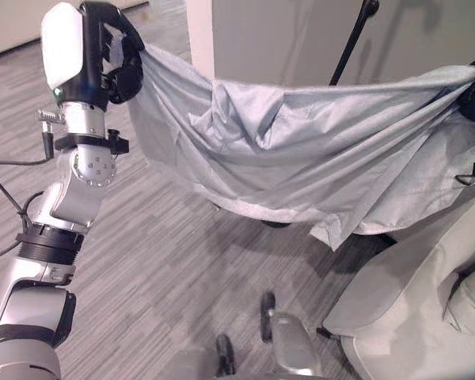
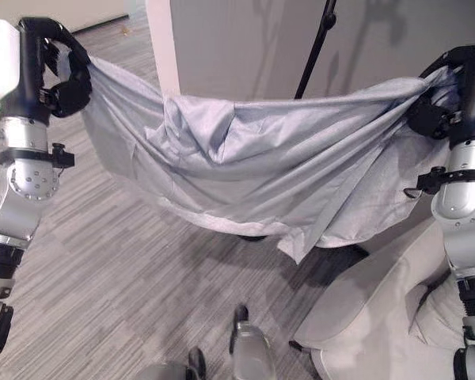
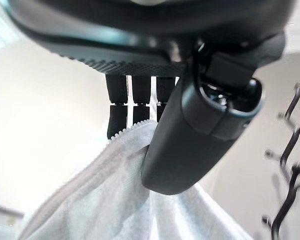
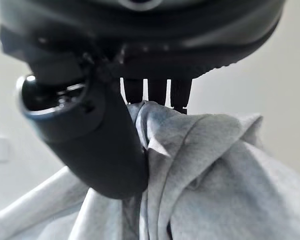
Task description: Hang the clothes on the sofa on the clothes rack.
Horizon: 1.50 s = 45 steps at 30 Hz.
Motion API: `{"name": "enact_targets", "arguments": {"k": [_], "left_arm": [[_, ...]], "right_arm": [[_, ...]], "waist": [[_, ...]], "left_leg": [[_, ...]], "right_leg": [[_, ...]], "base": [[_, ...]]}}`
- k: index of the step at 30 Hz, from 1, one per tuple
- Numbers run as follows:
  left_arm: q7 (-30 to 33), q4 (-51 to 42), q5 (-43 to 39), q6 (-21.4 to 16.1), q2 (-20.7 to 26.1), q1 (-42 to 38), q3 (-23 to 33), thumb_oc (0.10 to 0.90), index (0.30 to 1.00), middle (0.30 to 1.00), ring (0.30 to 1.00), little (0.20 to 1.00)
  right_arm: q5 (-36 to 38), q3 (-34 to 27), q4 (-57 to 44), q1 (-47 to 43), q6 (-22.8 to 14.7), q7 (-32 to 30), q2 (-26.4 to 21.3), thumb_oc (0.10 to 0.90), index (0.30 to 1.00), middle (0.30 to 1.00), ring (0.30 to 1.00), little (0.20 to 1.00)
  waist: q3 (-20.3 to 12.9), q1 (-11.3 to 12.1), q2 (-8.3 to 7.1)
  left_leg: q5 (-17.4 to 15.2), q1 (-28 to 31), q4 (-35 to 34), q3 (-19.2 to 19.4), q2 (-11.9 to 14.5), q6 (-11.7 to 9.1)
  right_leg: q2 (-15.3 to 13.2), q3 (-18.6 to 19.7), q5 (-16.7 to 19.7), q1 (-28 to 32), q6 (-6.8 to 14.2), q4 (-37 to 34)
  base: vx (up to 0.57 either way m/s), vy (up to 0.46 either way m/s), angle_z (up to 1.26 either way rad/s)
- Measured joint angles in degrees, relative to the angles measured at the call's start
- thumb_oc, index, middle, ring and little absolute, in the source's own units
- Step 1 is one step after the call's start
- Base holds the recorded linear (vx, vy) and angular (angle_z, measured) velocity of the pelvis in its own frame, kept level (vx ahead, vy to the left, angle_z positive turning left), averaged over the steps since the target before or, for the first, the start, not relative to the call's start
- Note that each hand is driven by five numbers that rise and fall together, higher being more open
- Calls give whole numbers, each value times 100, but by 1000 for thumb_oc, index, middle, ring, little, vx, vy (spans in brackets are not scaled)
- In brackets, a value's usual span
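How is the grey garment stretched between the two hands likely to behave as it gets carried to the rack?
Probably very floppy: the grey garment sags and folds deeply between the left robot hand and the right robot hand. It seems light, held by pinches alone. Its hanging lower edge may drag or snag on the sofa.

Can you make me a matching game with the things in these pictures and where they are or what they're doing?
Things:
1. cloth
2. left hand
3. sofa
4. rack

Places or states:
A. pale grey, low down on the robot's right
B. thin dark branches standing by the wall
C. stretched between both hands, sagging in the middle
D. pinching one end of the cloth

Pairs: 1-C, 2-D, 3-A, 4-B. The right hand pinches the other end.
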Motion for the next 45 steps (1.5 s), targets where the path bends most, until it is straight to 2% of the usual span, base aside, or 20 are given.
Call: {"name": "enact_targets", "arguments": {"k": [2, 5, 6, 9, 10, 11, 13, 15, 17, 18, 19, 20, 21, 22, 23, 29, 38, 42, 43, 45], "left_arm": [[-8, -161, 6, -28, -12, -15, 26, 400, 300, 300, 300, 300], [-33, -280, 6, -31, -281, -12, 31, 400, 300, 300, 300, 300], [-46, -335, 2, -46, -393, 35, 60, 400, 300, 300, 300, 300], [-148, -545, 4, -54, -394, 95, 52, 400, 300, 300, 300, 300], [-153, -727, 7, -64, -382, 125, 76, 400, 300, 300, 300, 300], [-152, -1005, 4, -76, -359, 146, 144, 400, 300, 300, 300, 300], [-133, -1311, -9, -100, -329, 153, 204, 400, 300, 300, 300, 300], [-118, -1552, -32, -195, -246, 168, 277, 400, 300, 300, 300, 300], [-94, -1743, -37, -219, -110, 225, 344, 400, 300, 300, 300, 300], [-58, -1769, -37, -238, -64, 202, 352, 400, 300, 300, 300, 300], [39, -1765, -37, -307, -31, 228, 357, 400, 300, 300, 300, 300], [130, -1754, -37, -329, 43, 269, 357, 400, 300, 300, 300, 300], [287, -1811, -56, -425, 56, 369, 470, 400, 300, 300, 300, 300], [341, -1994, -16, -545, 72, 599, 522, 400, 300, 300, 300, 300], [364, -2041, -23, -566, 44, 683, 508, 400, 300, 300, 300, 300], [341, -2259, -19, -479, 107, 763, 1047, 400, 300, 300, 300, 300], [418, -2354, -41, -415, 122, 926, 1487, 400, 300, 300, 300, 300], [446, -2369, -41, -396, 130, 1045, 1621, 400, 300, 300, 300, 300], [450, -2374, -39, -386, 138, 1083, 1685, 400, 300, 300, 300, 300], [483, -2359, -42, -334, 125, 1084, 1753, 400, 300, 300, 300, 300]], "right_arm": [[-5, -205, 10, 21, -7, -11, -1, 400, 300, 300, 300, 300], [-5, -468, 67, -19, 8, -42, 0, 400, 300, 300, 300, 300], [-9, -454, 128, -42, 12, -44, -15, 400, 300, 300, 300, 300], [-5, -363, 225, -17, 71, -48, -12, 400, 300, 300, 300, 300], [-5, -405, 229, -14, 77, -52, -12, 400, 300, 300, 300, 300], [-6, -406, 223, -65, 82, -54, -21, 400, 300, 300, 300, 300], [-6, -394, 204, -115, 57, -57, -11, 400, 300, 300, 300, 300], [-4, -378, 175, -225, 70, -63, 35, 400, 300, 300, 300, 300], [-13, -390, 135, -322, 64, -117, 40, 400, 300, 300, 300, 300], [-12, -381, 137, -386, 64, -125, 40, 400, 300, 300, 300, 300], [-12, -323, 137, -452, 75, -151, 36, 400, 300, 300, 300, 300], [-10, -221, 150, -650, 85, -186, 32, 400, 300, 300, 300, 300], [-9, -119, 155, -834, 84, -203, -24, 400, 300, 300, 300, 300], [-8, -75, 160, -903, 70, -311, 107, 400, 300, 300, 300, 300], [6, -29, 159, -902, 93, -330, 141, 400, 300, 300, 300, 300], [-9, -68, -23, -826, 49, -273, 147, 400, 300, 300, 300, 300], [-6, 19, -5, -732, 45, -207, 282, 400, 300, 300, 300, 300], [-10, 83, 5, -702, 44, -157, 739, 400, 300, 300, 300, 300], [-11, 77, 6, -709, 44, -152, 781, 400, 300, 300, 300, 300], [-10, 99, 8, -718, 46, -142, 791, 400, 300, 300, 300, 300]], "waist": [[-19, -84, 15], [-155, -133, 304], [-156, -64, 376], [-155, 106, 332], [-154, 166, 321], [-144, 369, 285], [-77, 674, 165], [80, 717, -160], [103, 886, -293], [81, 922, -222], [-9, 920, -76], [-102, 1020, 123], [-128, 1086, 378], [-36, 1138, 500], [-57, 1112, 504], [-91, 1044, 393], [-97, 1438, 215], [-63, 1712, 81], [-69, 1819, 65], [-71, 1905, 72]], "left_leg": [[-20, 363, -333, -88, -89, -48], [-134, 634, -472, -307, -19, -240], [-172, 851, -384, -279, 21, -464], [-222, 663, 822, 10, 150, -1278], [-313, 538, 1215, 219, 392, -1289], [-120, 238, 2014, 61, 566, -1493], [-222, -293, 3066, -33, 692, -1489], [-389, -996, 3383, -103, 723, -1416], [-204, -1141, 2001, -303, 610, -1201], [128, -1150, 1295, -472, 668, -1104], [654, -1060, 124, -1198, 574, -1057], [829, -967, -700, -2007, 489, -998], [1086, -945, -851, -2238, 532, -994], [1548, -830, -580, -2215, 518, -1001], [1472, -831, -519, -2182, 500, -1055], [1422, -484, -823, -1935, 45, -836], [1323, -203, -898, -1426, 235, -677], [1177, 15, -891, -954, 531, -628], [1092, 42, -875, -799, 597, -577], [1017, 14, -780, -688, 687, -596]], "right_leg": [[294, -233, 258, 251, -253, -566], [573, -17, 883, 583, -1069, -902], [615, -16, 1262, 860, -1456, -988], [563, 267, 1014, 1470, -1582, -1225], [585, 373, 909, 1620, -1538, -1239], [611, 687, 748, 1705, -1395, -1195], [595, 1110, 545, 1889, -1495, -1227], [255, 1309, 528, 2240, -1425, -1230], [60, 1546, 489, 2311, -1293, -1181], [85, 1594, 444, 2334, -1115, -1114], [101, 1772, 258, 2319, -837, -989], [199, 2101, 196, 2170, -750, -903], [384, 2220, 121, 2129, -491, -860], [375, 2411, -25, 2260, -208, -782], [365, 2354, -81, 2212, -141, -651], [164, 2218, -239, 2226, -184, -543], [365, 2475, -57, 2419, -129, -862], [372, 1629, -189, 2250, -324, -516], [99, 904, -208, 2230, -393, -441], [-238, 720, -215, 2235, -419, -184]], "base": [[490, -70, 15], [403, -107, 24], [329, -176, -15], [241, -188, -12], [242, -183, -34], [160, -139, -73], [135, -51, -85], [192, 69, -51], [95, 68, -88], [168, 32, -110], [171, 42, -129], [166, 29, -140], [73, 46, -161], [76, 35, -109], [69, 60, -80], [91, 98, -18], [-18, 50, -28], [-24, -112, -70], [14, -238, -46], [59, -280, -43]]}}
